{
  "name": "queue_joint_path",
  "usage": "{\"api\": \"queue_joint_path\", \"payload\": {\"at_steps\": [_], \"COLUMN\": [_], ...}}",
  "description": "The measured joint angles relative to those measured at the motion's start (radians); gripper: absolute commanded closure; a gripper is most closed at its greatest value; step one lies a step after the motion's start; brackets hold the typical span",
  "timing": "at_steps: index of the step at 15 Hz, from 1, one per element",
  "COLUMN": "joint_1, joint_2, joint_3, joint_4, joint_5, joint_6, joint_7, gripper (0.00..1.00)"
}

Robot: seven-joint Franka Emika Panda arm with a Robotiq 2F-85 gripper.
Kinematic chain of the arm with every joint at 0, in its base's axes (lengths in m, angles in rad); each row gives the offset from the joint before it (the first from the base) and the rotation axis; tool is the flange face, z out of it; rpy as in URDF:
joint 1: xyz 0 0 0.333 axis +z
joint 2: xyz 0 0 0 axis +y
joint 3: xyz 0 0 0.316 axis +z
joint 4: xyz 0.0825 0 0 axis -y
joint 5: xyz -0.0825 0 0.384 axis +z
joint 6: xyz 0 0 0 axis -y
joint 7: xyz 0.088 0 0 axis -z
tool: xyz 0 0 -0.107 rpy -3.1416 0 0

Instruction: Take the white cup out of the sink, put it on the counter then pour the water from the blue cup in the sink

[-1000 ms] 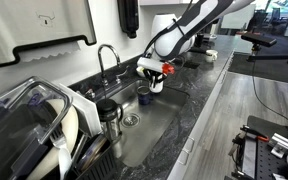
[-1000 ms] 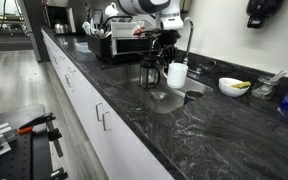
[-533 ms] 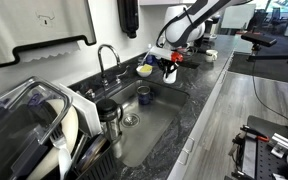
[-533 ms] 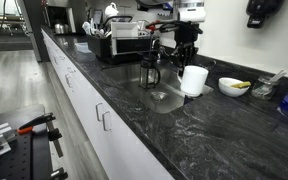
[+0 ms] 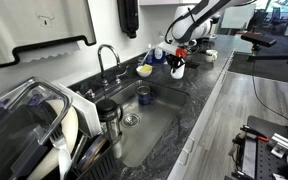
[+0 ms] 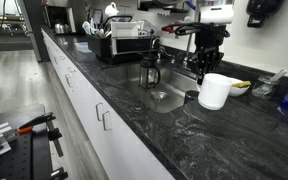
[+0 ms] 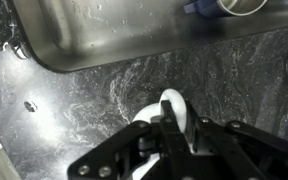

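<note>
In an exterior view the arm reaches down from the upper right, and its jaws are clamped on the white cup, gripping it from above. The cup hangs upright past the far end of the sink, over the dark speckled desk. A yellow-filled bowl stands near it on the faucet side. The blue cup stands upright inside the sink, at its far end below the curved faucet. A clear jar with a black lid stands at the near end of the basin, beside a dish rack

In an exterior view from along the desk, the white cup is beside the sink, on the side away from the jar, with the jaws closed on its handle. Its base is level with the stone; whether it touches cannot be told. The bowl sits just behind it, and the dish rack is well beyond the sink

In the wrist view the jaws pinch the white cup's handle. The speckled desk lies below, and the steel sink fills the upper part of the picture
</note>
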Motion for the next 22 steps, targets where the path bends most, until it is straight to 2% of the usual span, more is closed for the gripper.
{"api": "queue_joint_path", "payload": {"at_steps": [6, 7, 9, 16, 18, 22], "joint_1": [-0.015, -0.017, -0.018, -0.018, -0.017, -0.002], "joint_2": [0.129, 0.143, 0.164, 0.199, 0.194, 0.158], "joint_3": [0.007, 0.006, 0.006, 0.02, 0.034, 0.059], "joint_4": [0.095, 0.115, 0.145, 0.186, 0.19, 0.193], "joint_5": [0.052, 0.052, 0.053, 0.053, 0.053, 0.05], "joint_6": [0.0, -0.001, -0.002, -0.012, -0.039, -0.093], "joint_7": [0.009, 0.013, 0.018, 0.018, 0.017, 0.014], "gripper": [0.97, 0.61, 0.54, 0.05, 0.0, 0.0]}}
